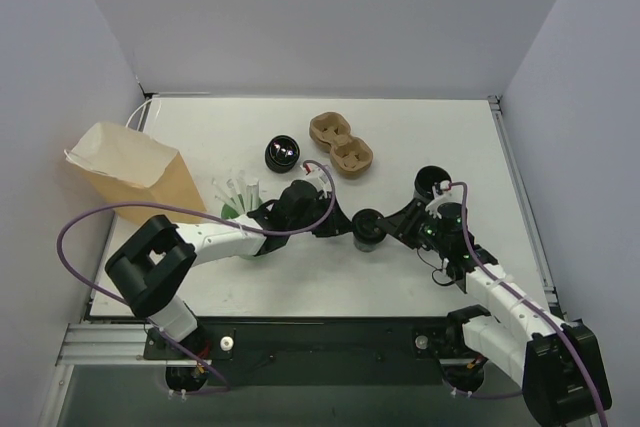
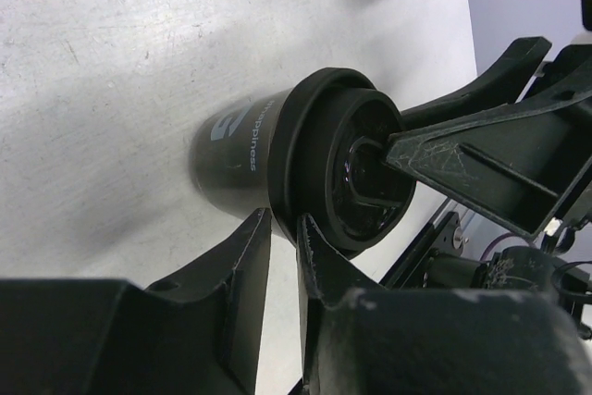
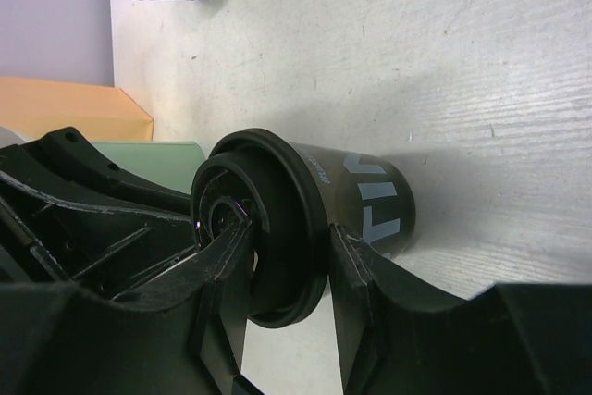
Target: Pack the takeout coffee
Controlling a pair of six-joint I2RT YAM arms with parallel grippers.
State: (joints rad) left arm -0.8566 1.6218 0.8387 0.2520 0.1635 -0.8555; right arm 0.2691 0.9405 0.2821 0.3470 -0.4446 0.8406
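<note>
The takeout coffee [image 1: 368,230] stands upright on the table [image 1: 430,127], a little right of the middle and closer to the near edge than the far one, with the two arms reaching it from opposite sides. It is a short black cup with pale lettering down its wall and a black lid on top. The right gripper [image 3: 289,238] holds it at the lid: one finger [image 3: 227,270] lies in the hollow on top of the lid and the other runs down the outside of the cup wall, so the lid's rim is pinched between them. The left gripper [image 2: 282,226] comes in from the other side with its jaws drawn narrow. Only a thin slit shows between them, and the two tips sit right at the lid's edge, one against the cup wall just under the lid and one against the rim. It cannot be told whether they truly squeeze the rim or only touch it. Toward the far edge, near its middle, lies a brown cardboard cup carrier [image 1: 341,144] with two wells, and just left of it a stack of shiny black lids. A green cup [image 1: 233,211] with white straws stands beside the left arm, and a tan paper bag [image 1: 130,172] stands at the left edge. Another black cup [image 1: 432,182] sits on the right half of the table, just beyond the right arm's wrist and well apart from the coffee.
</note>
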